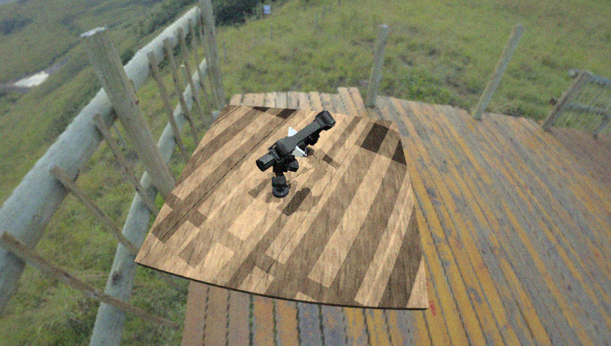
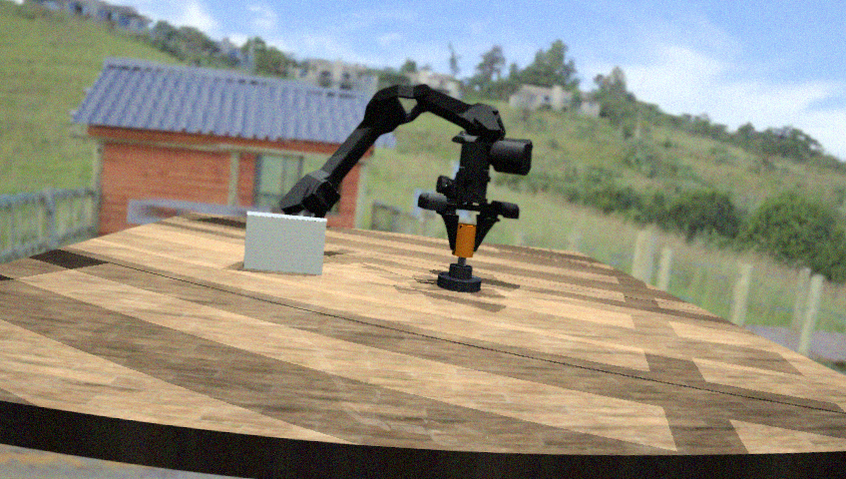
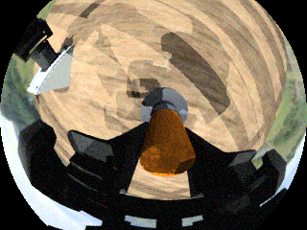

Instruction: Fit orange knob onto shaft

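The orange knob (image 2: 465,239) (image 3: 168,144) is upright between the fingers. My gripper (image 2: 466,241) (image 3: 165,127) is shut on it. The round dark pedestal (image 2: 459,281) (image 3: 179,102) (image 1: 280,191) stands on the table right below the knob. A short piece of the shaft (image 2: 461,260) shows between the knob's underside and the pedestal's upper step, so the knob stands above the pedestal. Whether the shaft's tip is inside the hole cannot be seen; the hole and both flat sides are hidden. In the top view the arm hides the knob.
A pale upright panel (image 2: 284,244) (image 3: 57,73) stands on the wooden table (image 1: 364,240) (image 2: 356,367) near the arm's base. Parts of it show behind the arm in the top view. Dark shadows and plank patterns cross the table top.
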Robot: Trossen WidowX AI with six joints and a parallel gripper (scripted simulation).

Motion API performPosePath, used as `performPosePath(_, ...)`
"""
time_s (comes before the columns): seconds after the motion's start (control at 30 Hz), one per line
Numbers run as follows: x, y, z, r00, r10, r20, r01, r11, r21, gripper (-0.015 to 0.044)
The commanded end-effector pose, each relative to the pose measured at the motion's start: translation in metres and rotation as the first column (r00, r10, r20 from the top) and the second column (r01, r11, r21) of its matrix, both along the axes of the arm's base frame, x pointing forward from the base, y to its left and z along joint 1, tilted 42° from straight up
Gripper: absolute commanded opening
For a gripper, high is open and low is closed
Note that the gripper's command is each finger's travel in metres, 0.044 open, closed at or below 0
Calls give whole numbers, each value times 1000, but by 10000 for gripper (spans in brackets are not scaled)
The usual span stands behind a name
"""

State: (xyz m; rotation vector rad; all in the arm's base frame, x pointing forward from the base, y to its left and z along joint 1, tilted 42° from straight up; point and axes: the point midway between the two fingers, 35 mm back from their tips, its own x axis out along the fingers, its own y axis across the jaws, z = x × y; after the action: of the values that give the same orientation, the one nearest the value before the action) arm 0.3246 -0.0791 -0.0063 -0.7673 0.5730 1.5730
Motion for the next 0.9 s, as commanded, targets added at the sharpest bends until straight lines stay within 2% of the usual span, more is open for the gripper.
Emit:
performPosePath(0.0, 4, -4, 1, 993, 84, 83, -84, 996, -3, 0)
performPosePath(0.87, 0, 0, 1, 992, 92, 90, -92, 996, -3, 0)
